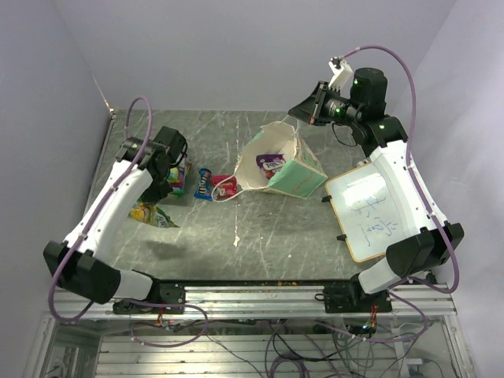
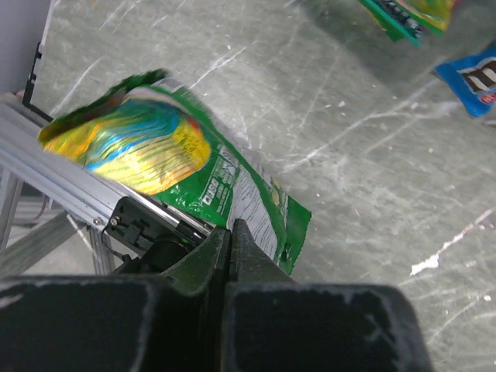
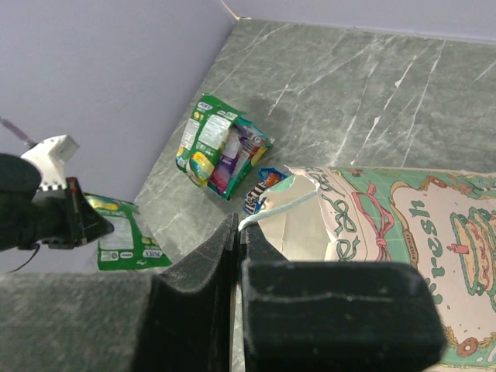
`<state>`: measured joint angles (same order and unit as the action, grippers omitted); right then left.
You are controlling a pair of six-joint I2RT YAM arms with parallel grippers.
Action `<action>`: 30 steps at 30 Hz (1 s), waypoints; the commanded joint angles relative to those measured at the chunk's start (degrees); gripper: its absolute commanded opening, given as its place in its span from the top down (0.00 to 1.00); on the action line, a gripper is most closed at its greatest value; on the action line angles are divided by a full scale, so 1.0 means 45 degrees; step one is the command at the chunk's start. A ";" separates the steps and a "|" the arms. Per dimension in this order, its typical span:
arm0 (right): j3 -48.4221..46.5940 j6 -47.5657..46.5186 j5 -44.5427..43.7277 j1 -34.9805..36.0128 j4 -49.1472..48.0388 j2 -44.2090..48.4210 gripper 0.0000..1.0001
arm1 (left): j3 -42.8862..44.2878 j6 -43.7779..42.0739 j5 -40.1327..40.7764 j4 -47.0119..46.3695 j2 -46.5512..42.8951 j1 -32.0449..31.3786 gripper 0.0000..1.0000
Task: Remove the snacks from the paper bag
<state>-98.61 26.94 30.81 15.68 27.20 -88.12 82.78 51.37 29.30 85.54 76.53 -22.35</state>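
Left wrist: left tool (image 2: 230, 226) pinched together near crinkly green packet (image 2: 246, 194); right tool (image 3: 238, 226) likewise.

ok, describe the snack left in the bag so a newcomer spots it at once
Find the paper bag tipped over in the middle of the table, just left of the whiteboard. In its open mouth lies a purple packet. It is the only snack showing inside; the rest are further left, one of them held in the left gripper.

I see the paper bag (image 1: 295, 177) cream with mint-green sides and green-and-pink print, a purple packet (image 1: 270, 163) in it. Left: a blue bar (image 1: 204, 185), a red packet (image 1: 227, 187), a green bag (image 2: 155, 147) swirled yellow and blue. The table (image 1: 228, 134) is grey-green, white-veined.
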 commanded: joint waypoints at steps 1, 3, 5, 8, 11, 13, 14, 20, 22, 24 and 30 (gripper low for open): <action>0.0159 -0.0164 0.0079 -0.0124 -0.0348 0.0400 1.00 | -0.0396 -0.0268 -0.0739 0.0074 0.0871 0.1059 0.93; 0.0118 -0.0243 0.0018 -0.0125 -0.0309 0.0435 1.00 | -0.1083 -0.0251 -0.1293 0.0046 0.1028 0.1610 0.93; 0.0091 -0.0250 -0.0010 -0.0118 -0.0314 0.0470 1.00 | -0.1890 -0.0235 -0.1901 -0.0166 0.1101 0.2181 0.93; 0.0118 -0.0260 -0.0010 -0.0125 -0.0335 0.0509 1.00 | -0.2521 -0.0206 -0.2567 -0.0526 0.1326 0.2855 0.93; 0.0162 -0.0245 0.0009 -0.0131 -0.0352 0.0524 1.00 | -0.2682 -0.0334 -0.3257 -0.1437 0.1751 0.3207 0.93; 0.0168 -0.0249 0.0060 -0.0145 -0.0351 0.0477 1.00 | -0.2587 -0.0186 -0.3473 -0.1801 0.2239 0.3264 0.93; 0.0188 -0.0242 0.0094 -0.0140 -0.0372 0.0475 1.00 | -0.2612 -0.0035 -0.3565 -0.1938 0.2466 0.3277 0.93; 0.0326 -0.0168 0.0103 -0.0134 -0.0484 0.0566 1.00 | -0.3546 0.0603 -0.4454 -0.3602 0.3073 0.3393 0.93; 0.0302 -0.0210 0.0107 -0.0140 -0.0420 0.0525 1.00 | -0.3512 0.0665 -0.4369 -0.3865 0.3453 0.3438 0.93; 0.0270 -0.0259 0.0063 -0.0138 -0.0372 0.0519 1.00 | -0.3242 0.0535 -0.4372 -0.4196 0.3697 0.3462 0.93; 0.0186 -0.0284 0.0047 -0.0145 -0.0308 0.0447 1.00 | -0.3400 0.0393 -0.4602 -0.5674 0.3297 0.3701 0.69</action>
<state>-97.60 26.48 30.83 15.42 27.24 -87.35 67.57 53.01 11.11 66.32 93.41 -7.07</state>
